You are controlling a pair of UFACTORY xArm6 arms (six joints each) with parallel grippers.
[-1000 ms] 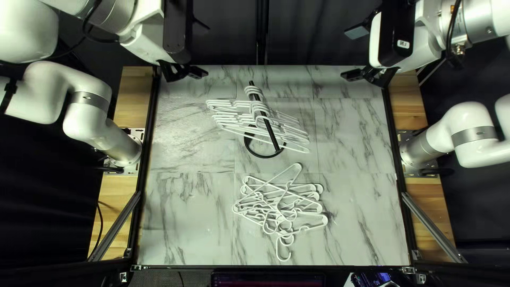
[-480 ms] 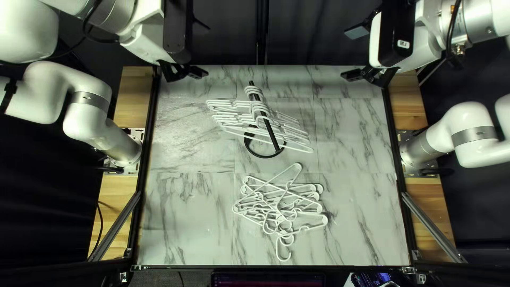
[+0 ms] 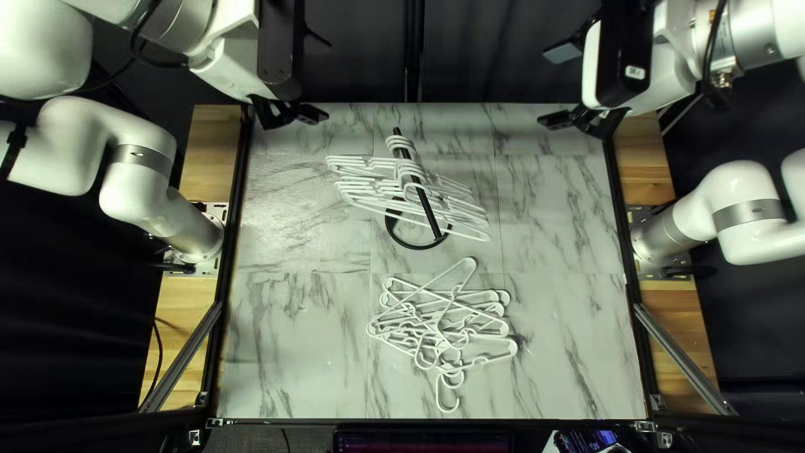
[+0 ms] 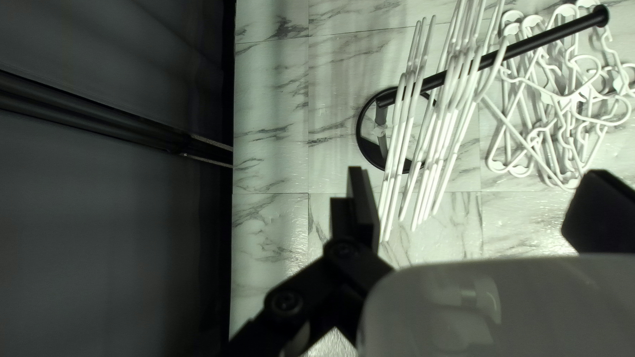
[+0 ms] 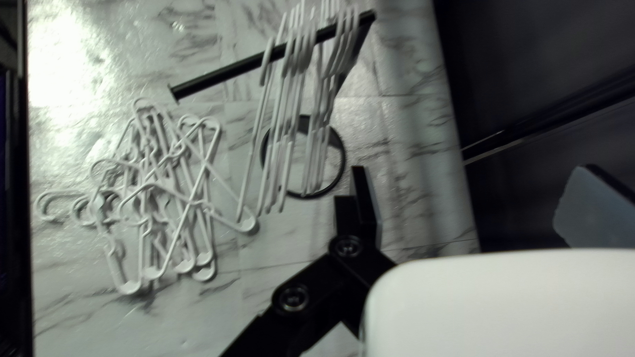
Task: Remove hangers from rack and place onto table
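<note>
With fingers spread, empty, on left gripper (image 4: pixel 476 177) and right gripper (image 5: pixel 472 172); likely best to reach inward with the left, nearer to hangers (image 4: pixel 453 99) on rack (image 3: pixel 411 246), slung long-ways across its bar (image 4: pixel 555 32).

White hangers (image 4: pixel 452 86) on rack (image 4: pixel 562 31), table (image 3: pixel 293 361)

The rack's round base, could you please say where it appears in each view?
Top left view: base at the centre.
Left wrist view: ahead of the left claw, partly behind hanging hangers.
Right wrist view: beside the right claw, partly behind hanging hangers.
Shared landmark: loose hanger pile.
</note>
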